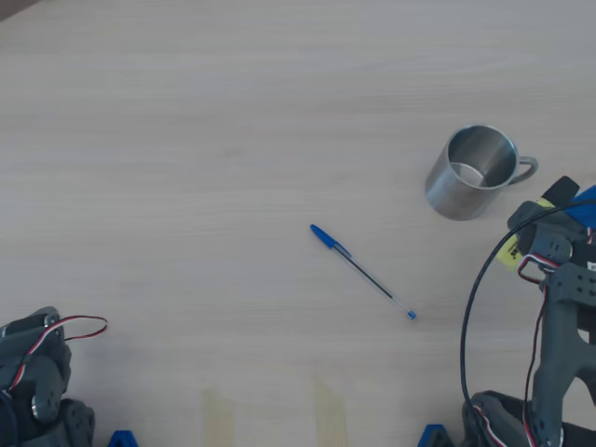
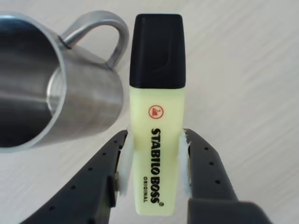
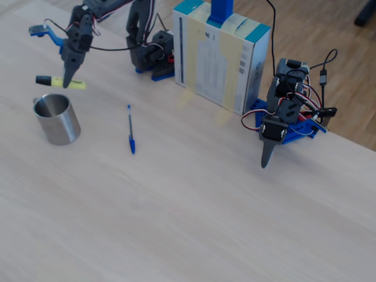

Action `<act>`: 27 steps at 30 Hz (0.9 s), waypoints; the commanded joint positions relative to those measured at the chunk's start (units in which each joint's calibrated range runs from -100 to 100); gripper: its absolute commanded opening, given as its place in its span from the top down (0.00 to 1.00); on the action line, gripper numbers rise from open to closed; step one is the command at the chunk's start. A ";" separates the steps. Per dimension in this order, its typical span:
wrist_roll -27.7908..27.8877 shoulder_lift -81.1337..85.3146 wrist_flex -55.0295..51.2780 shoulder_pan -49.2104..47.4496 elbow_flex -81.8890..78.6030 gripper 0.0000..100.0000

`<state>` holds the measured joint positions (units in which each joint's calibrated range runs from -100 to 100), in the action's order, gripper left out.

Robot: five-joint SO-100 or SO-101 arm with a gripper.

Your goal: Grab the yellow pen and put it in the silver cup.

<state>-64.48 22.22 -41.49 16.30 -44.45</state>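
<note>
In the wrist view, the gripper (image 2: 154, 163) clamps the yellow pen (image 2: 156, 135) by its barrel, lettered "STABILO BOSS ORIGINAL", black cap pointing away. The silver cup (image 2: 51, 88) stands just beyond, mouth open, handle beside the cap. In the fixed view the pen lies level in the air above the cup's rim, a blue pen (image 3: 130, 137) lying on open table (image 3: 194, 205) nearby.

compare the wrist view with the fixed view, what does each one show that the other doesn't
Only the wrist view shows the black lettering on the yellow pen, its black cap up close, and the white pads pressing on the barrel from both sides.

Only the fixed view shows the blue-capped ballpoint pen lying on the table, the upright box, a second arm parked at the right, and the pen held horizontally above the table.

Both show the gripper closed on the yellow pen and the silver cup close beside it, open and empty.
</note>
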 commanded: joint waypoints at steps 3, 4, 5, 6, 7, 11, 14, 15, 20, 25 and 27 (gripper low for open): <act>2.90 3.14 6.52 -0.60 0.87 0.98; 3.52 3.30 7.55 -0.60 0.87 0.98; 4.10 3.55 8.41 -0.60 0.87 0.98; 4.72 3.80 9.53 -0.60 0.87 0.98; 5.29 4.13 10.47 -0.60 0.87 0.98; 7.79 5.21 14.50 -0.60 0.69 0.98; 9.03 5.71 17.16 -0.60 0.42 0.98; 9.45 5.80 18.02 -0.60 0.42 0.98; 11.79 6.13 22.65 -1.30 0.24 0.98; 13.19 6.05 26.94 -3.48 0.06 0.98; 13.76 5.96 27.89 -4.35 0.06 0.98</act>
<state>-51.56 26.30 -15.68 13.38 -44.54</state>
